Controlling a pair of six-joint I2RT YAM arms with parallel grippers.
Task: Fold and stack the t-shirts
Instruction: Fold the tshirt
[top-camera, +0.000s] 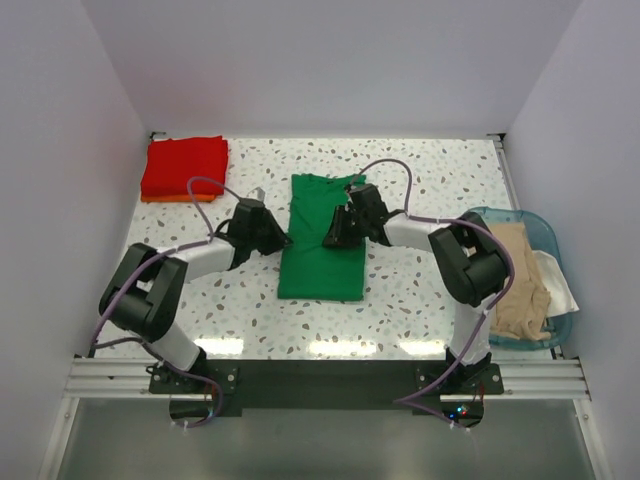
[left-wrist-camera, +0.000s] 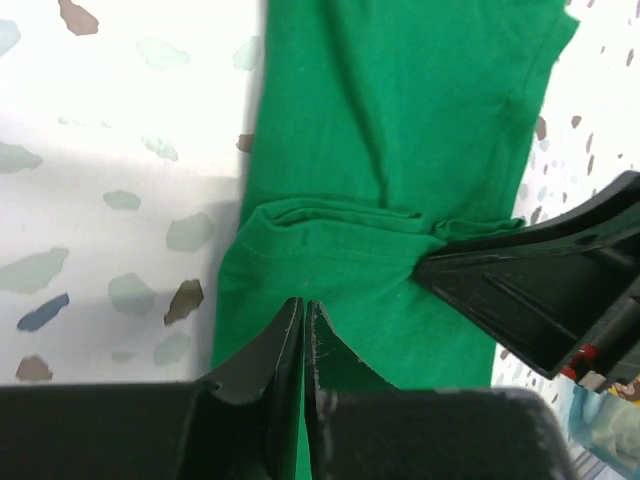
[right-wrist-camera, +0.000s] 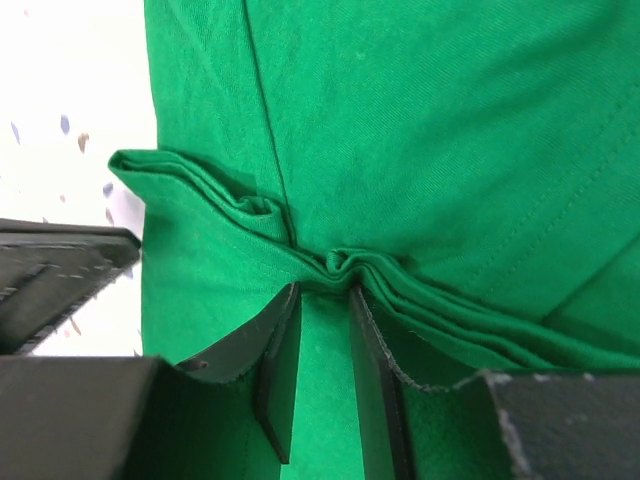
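Shows the green t-shirt (top-camera: 318, 270) lying at the middle of the speckled desk (top-camera: 420, 290), folded into a long narrow strip running from near to far, with a raised crosswise ridge of gathered cloth partway along. Places the left hand (top-camera: 284, 240) at the strip's left edge and the right hand (top-camera: 330, 238) on its right half, both low on the cloth and near each other. Finds the left hand's fingers (left-wrist-camera: 285, 345) pressed together in the left wrist view, tips down on the green fabric just short of the ridge; cannot tell of any cloth pinched between them. Finds the right hand's fingers (right-wrist-camera: 280, 360) drawn close with a slim gap, not clamped on the bunched folds of the green t-shirt at their tips. Sets a folded red t-shirt (top-camera: 184, 165) at the far left corner of the desk, stacked on an orange t-shirt (top-camera: 160, 198) with only an edge peeking out beneath. Shows also a beige t-shirt (top-camera: 515, 270) and a white t-shirt (top-camera: 560, 285) crumpled in a blue basket (top-camera: 535, 218) at the desk's right edge.
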